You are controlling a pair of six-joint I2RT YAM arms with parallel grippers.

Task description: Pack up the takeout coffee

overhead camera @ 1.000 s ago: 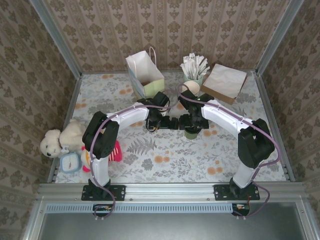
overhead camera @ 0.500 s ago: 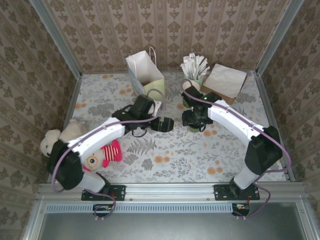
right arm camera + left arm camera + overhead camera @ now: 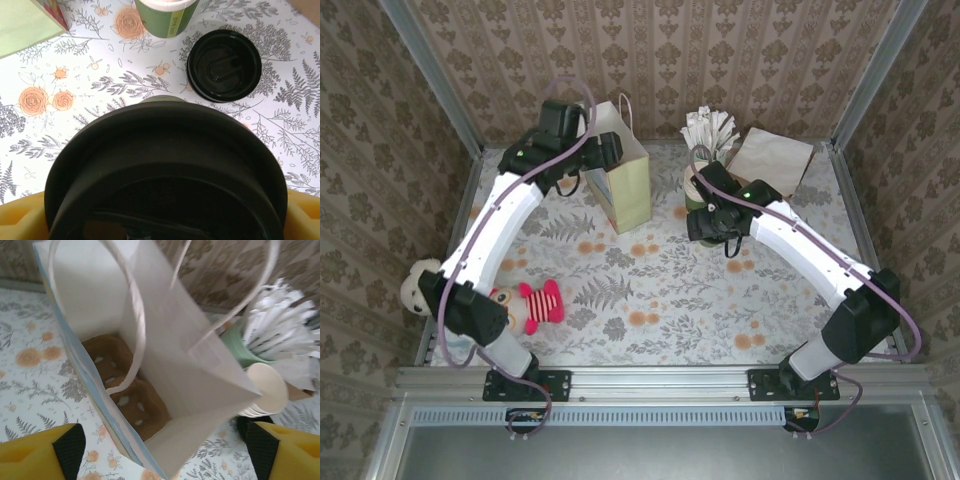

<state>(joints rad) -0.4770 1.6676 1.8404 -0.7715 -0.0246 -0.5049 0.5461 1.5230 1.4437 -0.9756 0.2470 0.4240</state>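
Right gripper [image 3: 707, 227] pinches the takeout coffee [image 3: 165, 165], a small dark-green paper cup with a round black plastic lid, upright at centre-right of the top view. The tall pale yellow-green paper gift bag [image 3: 623, 172] stands apart, up-left of it. Left gripper [image 3: 164, 444] is spread wide above the bag mouth.

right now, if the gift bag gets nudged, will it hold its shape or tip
Likely to flex: the gift bag has thin paper walls and soft looped handles. Probably light and tippy, standing tall on a narrow base, though the brown tray in its bottom may steady it.
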